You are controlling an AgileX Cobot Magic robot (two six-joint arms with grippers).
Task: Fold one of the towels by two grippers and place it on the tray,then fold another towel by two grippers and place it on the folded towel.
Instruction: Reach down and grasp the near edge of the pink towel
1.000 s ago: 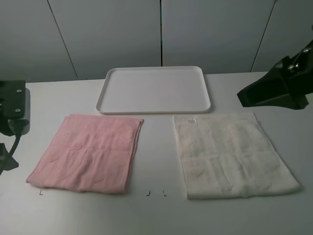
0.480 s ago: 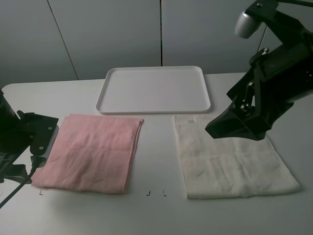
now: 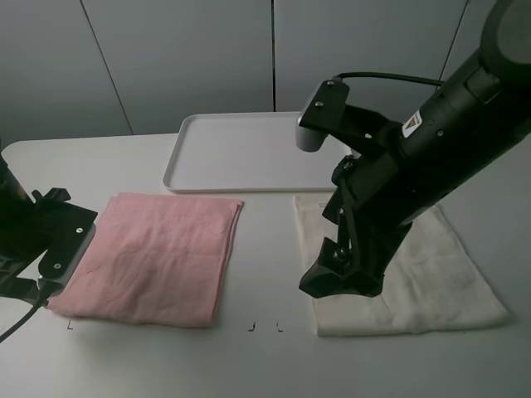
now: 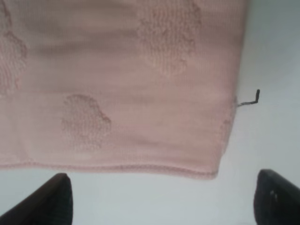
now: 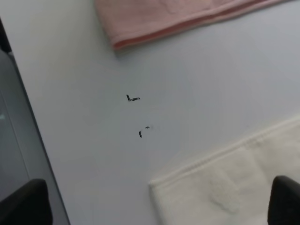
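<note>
A pink towel (image 3: 149,257) lies flat on the table at the left. A cream-white towel (image 3: 448,274) lies flat at the right. A white tray (image 3: 249,153) stands empty behind them. My left gripper (image 3: 43,282) is open, just above the pink towel's near left corner; the left wrist view shows that corner (image 4: 140,93) between the spread fingertips (image 4: 56,197). My right gripper (image 3: 338,282) is open above the white towel's near left corner, seen in the right wrist view (image 5: 225,187), and the right arm hides much of that towel.
Small black marks (image 3: 264,327) are on the table between the towels' near corners; they also show in the right wrist view (image 5: 133,98). The table's front edge runs close to the towels' near edges. A grey panelled wall stands behind the tray.
My right arm has swung in from the far right and come down over the white towel's near left corner. My left gripper has moved in to the pink towel's near left corner.
</note>
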